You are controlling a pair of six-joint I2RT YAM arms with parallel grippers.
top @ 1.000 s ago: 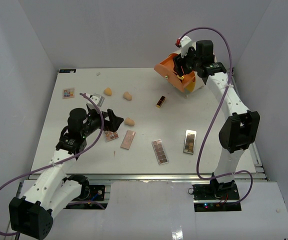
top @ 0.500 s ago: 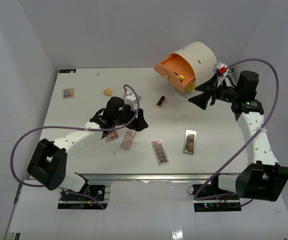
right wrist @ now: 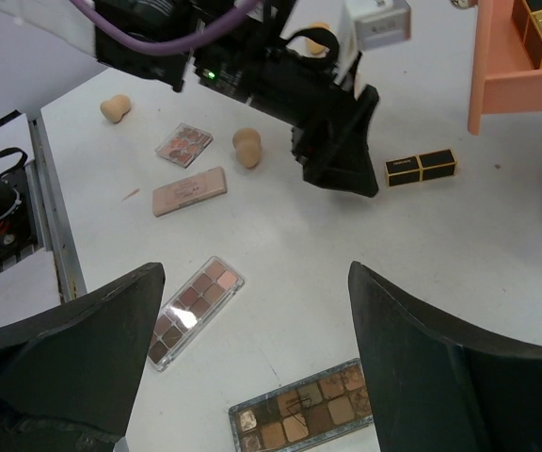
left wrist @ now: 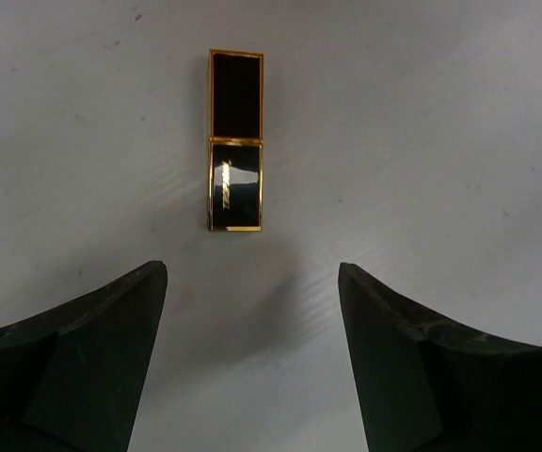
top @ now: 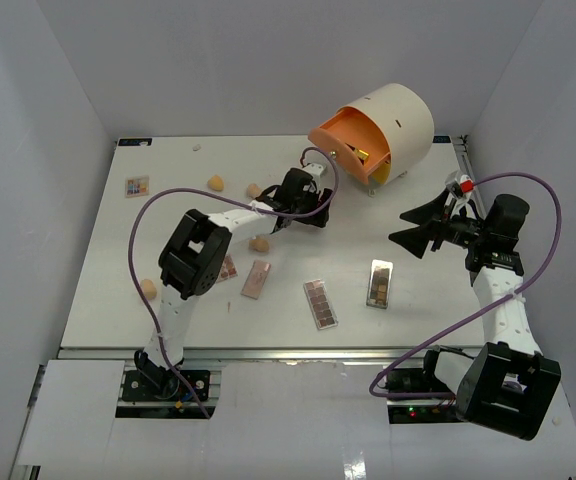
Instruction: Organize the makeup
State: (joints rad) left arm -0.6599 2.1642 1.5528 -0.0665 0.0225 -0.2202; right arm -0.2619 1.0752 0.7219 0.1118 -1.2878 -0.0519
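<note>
Overhead, a small square eyeshadow palette [top: 136, 186] lies at the far left of the white table [top: 113, 240], with a peach egg-shaped sponge [top: 149, 288] below it near the left edge. Toward the centre, the left gripper [left wrist: 250, 273] has its jaws spread wide. A short black-and-gold lipstick tube [left wrist: 235, 141] lies flat on the table just ahead of its fingertips, untouched. At lower centre lie a closed pink palette [top: 256, 279], a long brown-toned palette [top: 320, 303] and a dark rectangular palette [top: 379, 283]. At upper right stands a cream cylinder with an orange drawer front [top: 393, 120]. At the right, the right gripper [top: 400, 226] is splayed wide and holds nothing.
</note>
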